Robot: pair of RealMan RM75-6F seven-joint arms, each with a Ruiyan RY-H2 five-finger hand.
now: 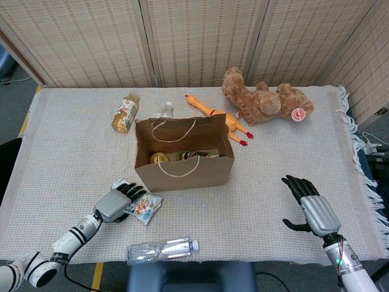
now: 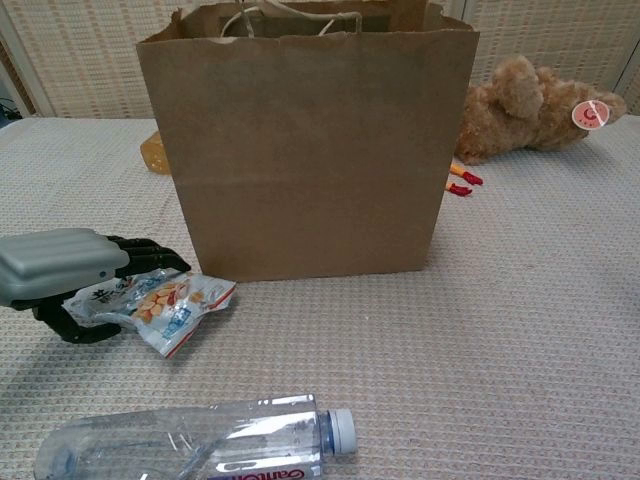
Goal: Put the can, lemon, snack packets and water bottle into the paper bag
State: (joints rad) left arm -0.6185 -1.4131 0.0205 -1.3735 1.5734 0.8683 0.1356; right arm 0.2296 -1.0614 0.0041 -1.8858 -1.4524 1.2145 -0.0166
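Head view: a snack packet [image 1: 144,207] is being reached for by the left hand [image 1: 115,204] beside the bag [image 1: 182,167], while the right hand [image 1: 310,204] is being held empty, fingers spread.

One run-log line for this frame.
left hand reaches for snack packet | right hand open | water bottle on table | paper bag upright
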